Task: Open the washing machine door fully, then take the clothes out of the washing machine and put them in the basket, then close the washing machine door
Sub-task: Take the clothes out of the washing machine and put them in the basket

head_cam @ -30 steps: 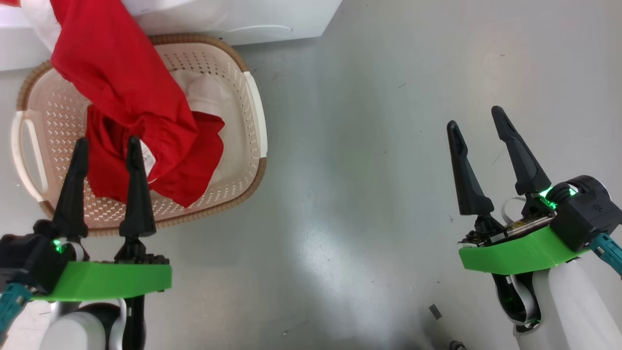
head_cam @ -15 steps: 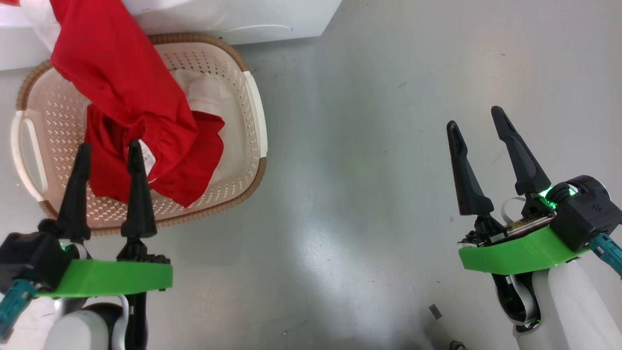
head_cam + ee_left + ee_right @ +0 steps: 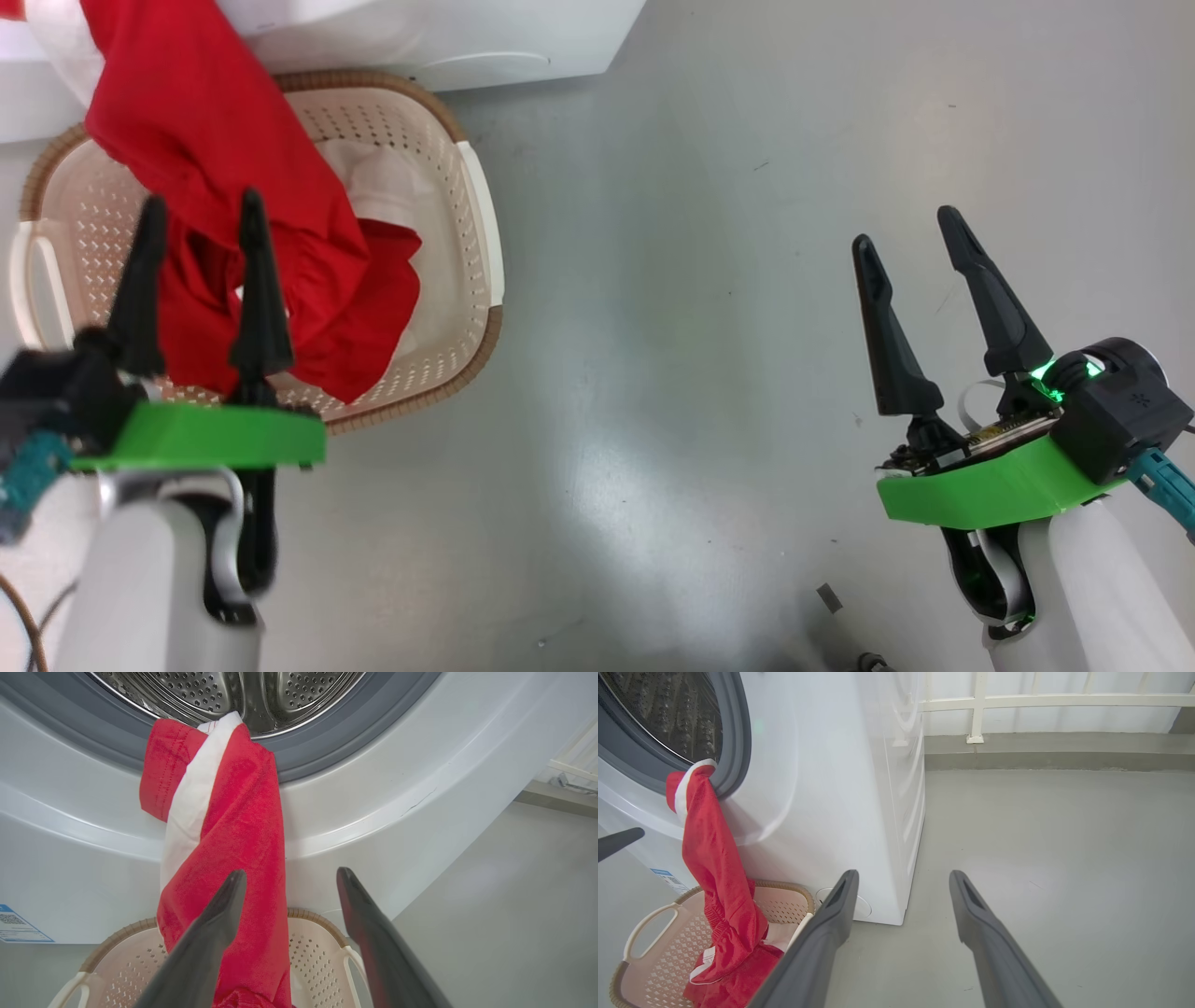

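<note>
Red clothes [image 3: 243, 187] with white trim hang from the washing machine [image 3: 831, 788] drum opening [image 3: 243, 695] down into the cream basket [image 3: 471, 243] on the floor before it. A white cloth piece [image 3: 383, 187] lies in the basket. The same red garment [image 3: 229, 830] drapes over the grey gasket in the left wrist view. My left gripper [image 3: 201, 210] is open above the basket, its fingers in front of the red fabric, nothing between them. My right gripper [image 3: 906, 233] is open over bare floor at the right. The washing machine door is out of view.
Grey floor [image 3: 700, 327] stretches between the basket and my right arm. A white railing [image 3: 1041, 702] and a low kerb run along the far wall right of the machine. A small dark scrap [image 3: 828, 597] lies on the floor near my right arm.
My left gripper has moved forward over the basket, still open. The head camera has shifted slightly. The right arm and the clothes have stayed put.
</note>
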Tool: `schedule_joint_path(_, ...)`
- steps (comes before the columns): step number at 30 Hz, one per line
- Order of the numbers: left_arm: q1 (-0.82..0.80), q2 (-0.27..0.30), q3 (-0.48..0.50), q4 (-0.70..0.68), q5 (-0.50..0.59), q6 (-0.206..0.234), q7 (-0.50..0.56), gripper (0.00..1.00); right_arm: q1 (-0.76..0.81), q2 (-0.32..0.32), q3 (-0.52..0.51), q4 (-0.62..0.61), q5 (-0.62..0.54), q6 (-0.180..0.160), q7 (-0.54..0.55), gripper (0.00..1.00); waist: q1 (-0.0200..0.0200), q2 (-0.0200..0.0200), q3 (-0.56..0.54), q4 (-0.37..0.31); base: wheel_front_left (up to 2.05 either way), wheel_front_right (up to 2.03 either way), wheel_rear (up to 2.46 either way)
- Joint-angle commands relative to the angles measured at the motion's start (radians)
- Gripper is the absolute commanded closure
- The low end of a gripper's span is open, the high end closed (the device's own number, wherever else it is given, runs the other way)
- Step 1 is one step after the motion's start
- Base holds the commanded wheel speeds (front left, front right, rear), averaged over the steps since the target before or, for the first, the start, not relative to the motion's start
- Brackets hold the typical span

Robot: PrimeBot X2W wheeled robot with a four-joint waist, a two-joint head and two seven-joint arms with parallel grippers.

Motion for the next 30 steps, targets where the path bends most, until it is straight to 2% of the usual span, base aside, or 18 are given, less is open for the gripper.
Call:
schedule_joint_path(1, -0.004, 0.028, 0.026, -0.016, 0.007, 0.002, -0.011, 0.0, 0.022, -0.001, 0.028, -0.019, -0.001, 0.006, -0.006, 0.0, 0.0, -0.0001, -0.001, -0.002, 0.0, 0.0, 0.0)
schedule_joint_path(9, -0.153, 0.045, 0.023, 0.134, 0.017, 0.005, -0.044, 0.0, 0.025, -0.001, 0.036, -0.014, 0.003, 0.006, -0.006, 0.0, 0.0, -0.0001, -0.007, -0.016, 0.0, 0.0, 0.0)
schedule_joint_path(17, -0.303, 0.086, 0.013, 0.313, 0.056, 0.019, -0.074, 0.0, 0.024, -0.001, 0.042, -0.013, 0.009, 0.006, -0.006, 0.0, 0.0, -0.0001, -0.003, -0.028, 0.0, 0.0, 0.0)
schedule_joint_path(21, -0.361, 0.114, 0.012, 0.403, 0.07, 0.019, -0.085, 0.0, 0.021, -0.001, 0.045, -0.011, 0.012, 0.006, -0.006, 0.0, 0.0, -0.0001, 0.001, -0.036, 0.0, 0.0, 0.0)
schedule_joint_path(30, -0.465, 0.132, 0.014, 0.571, 0.073, 0.015, -0.104, 0.0, 0.013, -0.001, 0.048, -0.012, 0.013, 0.006, -0.006, 0.0, 0.0, -0.0001, 0.011, -0.043, 0.0, 0.0, 0.0)
